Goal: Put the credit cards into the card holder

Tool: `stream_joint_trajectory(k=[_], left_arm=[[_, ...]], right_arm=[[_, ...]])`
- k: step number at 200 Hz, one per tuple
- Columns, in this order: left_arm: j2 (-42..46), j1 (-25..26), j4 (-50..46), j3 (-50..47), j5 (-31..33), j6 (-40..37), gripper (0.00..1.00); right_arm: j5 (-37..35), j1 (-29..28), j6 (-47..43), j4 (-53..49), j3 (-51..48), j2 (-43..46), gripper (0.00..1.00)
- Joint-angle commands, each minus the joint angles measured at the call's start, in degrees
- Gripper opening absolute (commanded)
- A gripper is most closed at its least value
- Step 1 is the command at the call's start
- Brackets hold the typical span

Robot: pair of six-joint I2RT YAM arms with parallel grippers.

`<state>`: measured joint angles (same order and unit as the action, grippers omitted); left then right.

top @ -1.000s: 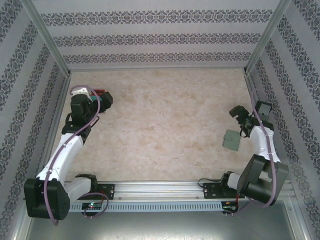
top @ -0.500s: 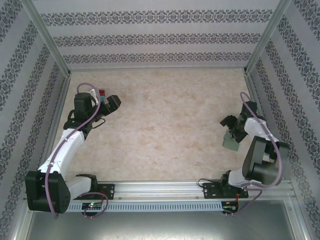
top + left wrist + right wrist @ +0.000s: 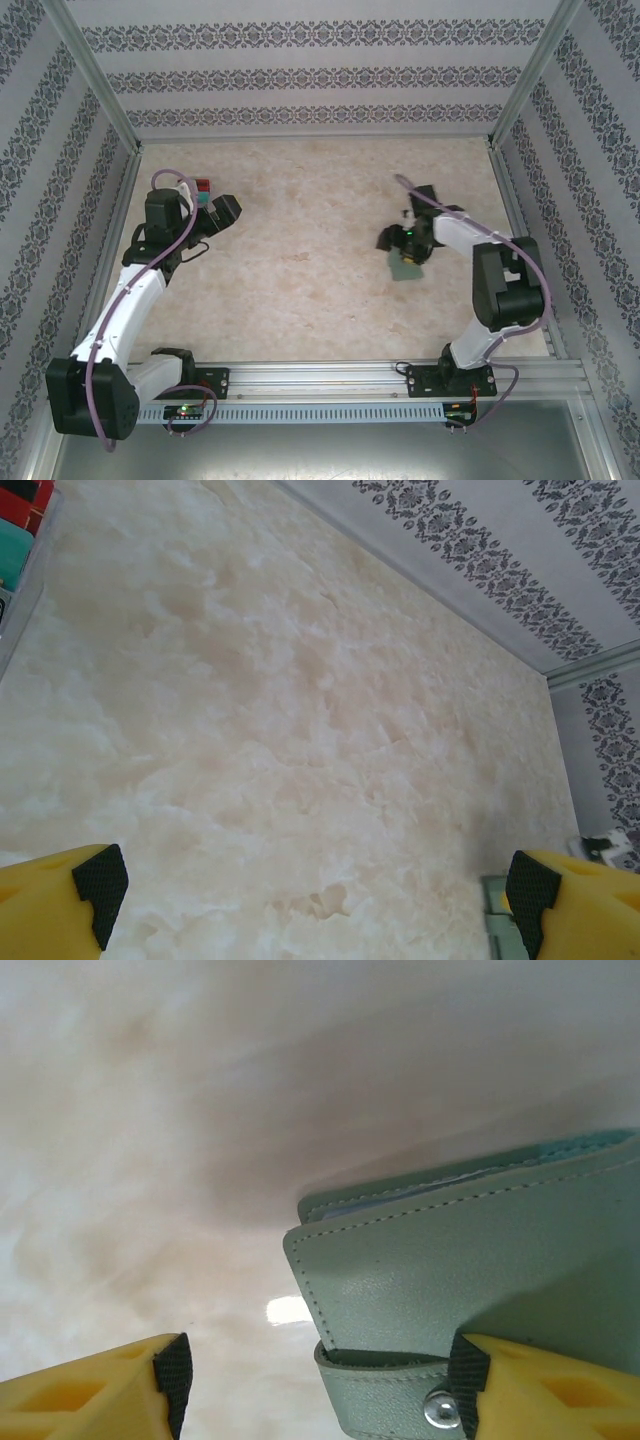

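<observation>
The credit cards stand in a clear tray at the far left, a red one (image 3: 203,186) (image 3: 24,494) and a teal one (image 3: 197,200) (image 3: 14,550) showing. My left gripper (image 3: 220,211) (image 3: 315,885) hangs just right of them, wide open with nothing in it. The grey-green card holder (image 3: 405,266) (image 3: 470,1260) lies folded on the table right of centre. My right gripper (image 3: 403,232) (image 3: 320,1380) is low over it and open. Its right fingertip (image 3: 468,1380) touches the holder by the snap; the left fingertip (image 3: 172,1380) stands apart over bare table.
The clear tray's rim (image 3: 25,600) lies at the left wall. Patterned walls (image 3: 320,80) close the back and both sides. Marbled table (image 3: 300,260) stretches between the two grippers. The metal base rail (image 3: 320,375) runs along the near edge.
My right arm has swung left from the right wall toward the middle, its jaws have narrowed, and the card holder has shifted left with it. The left gripper moved slightly toward the near edge and right.
</observation>
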<state>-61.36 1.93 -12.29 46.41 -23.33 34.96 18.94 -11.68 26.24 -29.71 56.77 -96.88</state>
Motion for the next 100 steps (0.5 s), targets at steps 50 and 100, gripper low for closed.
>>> stream_joint_trajectory(k=[50, 100], left_arm=[[2.33, 0.61, -2.16, 0.04, 2.16, -0.53, 0.99], [1.04, 0.59, -3.35, 1.83, 1.17, -0.11, 0.99]], right_arm=[[-3.54, -17.19, -5.54, -9.20, 9.20, 0.55, 0.46], [-5.98, -17.93, 9.11, -3.50, 12.49, -2.22, 0.40]])
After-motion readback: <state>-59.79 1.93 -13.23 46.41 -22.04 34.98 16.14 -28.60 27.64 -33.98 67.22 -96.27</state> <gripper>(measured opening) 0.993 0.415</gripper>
